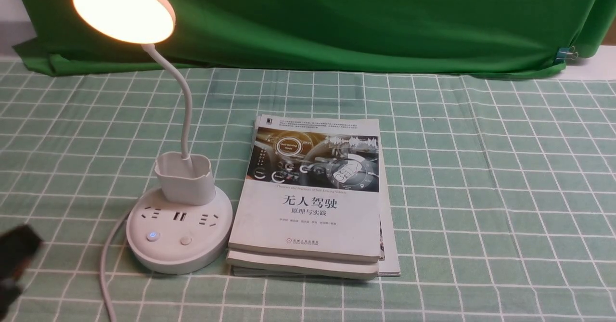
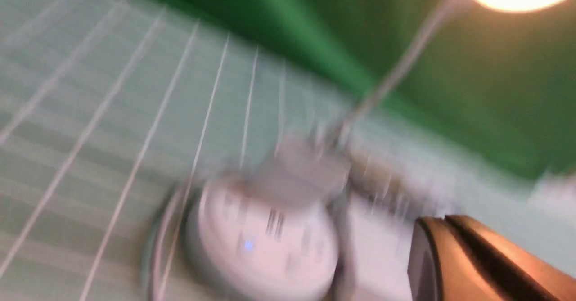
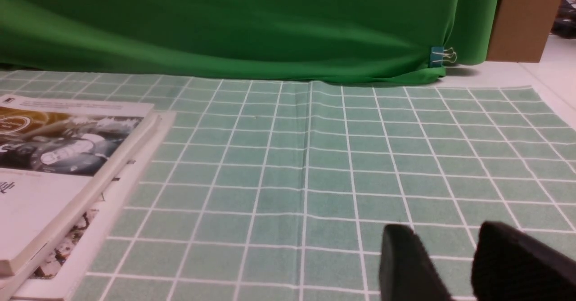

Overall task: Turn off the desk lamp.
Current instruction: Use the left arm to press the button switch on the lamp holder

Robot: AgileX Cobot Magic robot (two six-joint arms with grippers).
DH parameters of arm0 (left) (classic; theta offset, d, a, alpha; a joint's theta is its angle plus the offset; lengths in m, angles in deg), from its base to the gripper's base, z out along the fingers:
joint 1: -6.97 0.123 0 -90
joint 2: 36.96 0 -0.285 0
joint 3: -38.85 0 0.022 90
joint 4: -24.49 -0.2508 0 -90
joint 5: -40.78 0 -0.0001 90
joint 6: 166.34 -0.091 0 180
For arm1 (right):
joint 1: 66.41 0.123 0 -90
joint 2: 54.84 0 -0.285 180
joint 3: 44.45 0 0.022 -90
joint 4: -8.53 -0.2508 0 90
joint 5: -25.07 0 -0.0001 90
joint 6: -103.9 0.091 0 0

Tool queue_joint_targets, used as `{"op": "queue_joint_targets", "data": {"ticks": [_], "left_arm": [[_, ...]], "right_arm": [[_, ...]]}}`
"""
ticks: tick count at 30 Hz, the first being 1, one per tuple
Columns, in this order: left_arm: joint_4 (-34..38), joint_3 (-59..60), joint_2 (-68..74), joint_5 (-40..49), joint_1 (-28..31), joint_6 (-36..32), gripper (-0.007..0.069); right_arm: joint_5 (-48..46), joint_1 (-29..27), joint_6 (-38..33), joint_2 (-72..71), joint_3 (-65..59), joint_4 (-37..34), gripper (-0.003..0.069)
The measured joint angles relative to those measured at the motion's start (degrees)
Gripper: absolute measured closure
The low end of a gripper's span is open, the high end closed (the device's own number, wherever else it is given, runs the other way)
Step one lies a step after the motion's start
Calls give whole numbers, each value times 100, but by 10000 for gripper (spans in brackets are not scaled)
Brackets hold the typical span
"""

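Note:
The desk lamp stands at the left of the table, and its round disc head (image 1: 122, 9) glows warm. Its gooseneck (image 1: 185, 100) rises from the cup holder (image 1: 185, 177) on the round base (image 1: 178, 252). The base has a blue-lit button (image 1: 152, 236) and a plain button (image 1: 186, 239). My left gripper (image 1: 17, 254) is a dark blur at the lower left, left of the base and apart from it. In the blurred left wrist view its fingers (image 2: 443, 220) lie pressed together and hold nothing, with the base (image 2: 261, 242) ahead. My right gripper (image 3: 443, 247) is open and empty over bare cloth.
A stack of books (image 1: 308, 201) lies right beside the lamp base and shows in the right wrist view (image 3: 54, 166). The lamp's white cable (image 1: 107, 264) runs off the front edge. A green-checked cloth (image 1: 481, 192) covers the table, and a green backdrop (image 1: 337, 19) hangs behind.

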Motion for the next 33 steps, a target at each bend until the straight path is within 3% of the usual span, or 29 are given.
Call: {"op": "queue_joint_targets", "data": {"ticks": [4, 8, 19, 33], "left_arm": [[-285, -913, 1431, 1486, 0, -598, 624], [-366, -1432, 2546, 2025, -53, -926, 624], [-1053, -2443, 4689, 2169, -1728, -703, 624], [-1386, -3367, 6095, 2272, -1804, -602, 624]], "right_arm": [[0, 0, 0, 0, 0, 0, 417], [0, 0, 0, 0, 0, 0, 417], [0, 0, 0, 0, 0, 0, 417], [0, 0, 0, 0, 0, 0, 417]]}}
